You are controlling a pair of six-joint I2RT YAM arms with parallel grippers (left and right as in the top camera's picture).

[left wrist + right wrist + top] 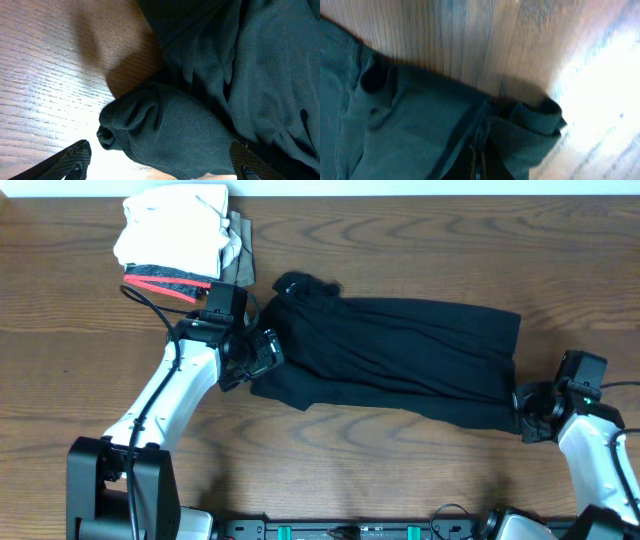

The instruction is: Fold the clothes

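The clothes (400, 350), a black shirt, lie spread in a wrinkled band across the middle of the table. My left gripper (262, 356) is at the shirt's left edge. In the left wrist view it (160, 167) stands open, its fingers (75, 156) wide apart, with a bunched lump of black fabric (165, 130) between them. My right gripper (526, 406) is at the shirt's lower right corner. The right wrist view shows it (477, 157) shut, pinching a fold of the black fabric (525, 130) between its tips.
A stack of folded garments sits at the back left: white (175, 225) on top, red-trimmed grey (165, 282) beneath, olive (241, 250) at the side. It lies close behind the left arm. Bare wooden table (420, 480) shows in front of the shirt.
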